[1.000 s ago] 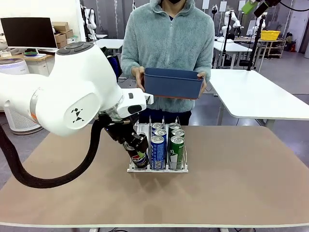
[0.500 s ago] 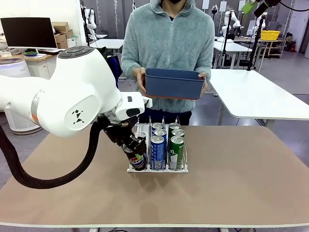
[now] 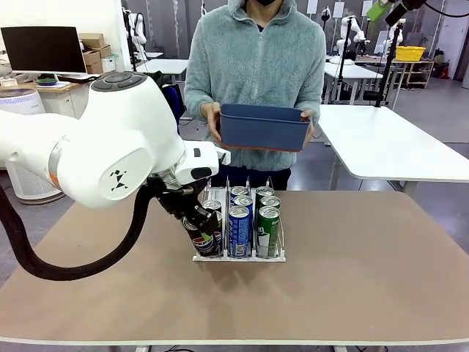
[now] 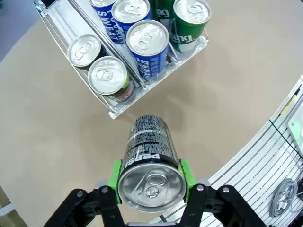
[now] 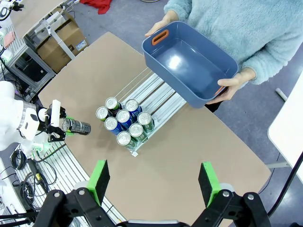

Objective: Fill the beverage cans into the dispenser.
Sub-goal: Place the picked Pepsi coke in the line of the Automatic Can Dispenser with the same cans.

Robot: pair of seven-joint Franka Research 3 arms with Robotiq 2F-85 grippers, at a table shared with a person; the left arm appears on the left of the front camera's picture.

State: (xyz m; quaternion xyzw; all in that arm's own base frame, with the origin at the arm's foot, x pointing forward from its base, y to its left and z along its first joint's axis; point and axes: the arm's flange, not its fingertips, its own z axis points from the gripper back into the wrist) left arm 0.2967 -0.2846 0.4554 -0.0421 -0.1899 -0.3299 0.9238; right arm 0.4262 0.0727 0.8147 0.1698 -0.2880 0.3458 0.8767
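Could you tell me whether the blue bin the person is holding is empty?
Empty: the right wrist view looks into the blue bin and shows only its bare floor.

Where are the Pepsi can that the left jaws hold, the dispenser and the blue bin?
Pepsi can [image 4: 150, 156]: left wrist view, on its black side wall.
Dispenser [image 5: 163, 101]: right wrist view, on its bare lanes.
Blue bin [image 3: 262, 130]: front view, on its near wall.

The front camera is looking down at a slant across the table at the dispenser [image 3: 239, 242], the left wrist camera is looking down on it [image 4: 113, 61] from close by, and the right wrist camera is viewing it [image 5: 142, 106] from high above.
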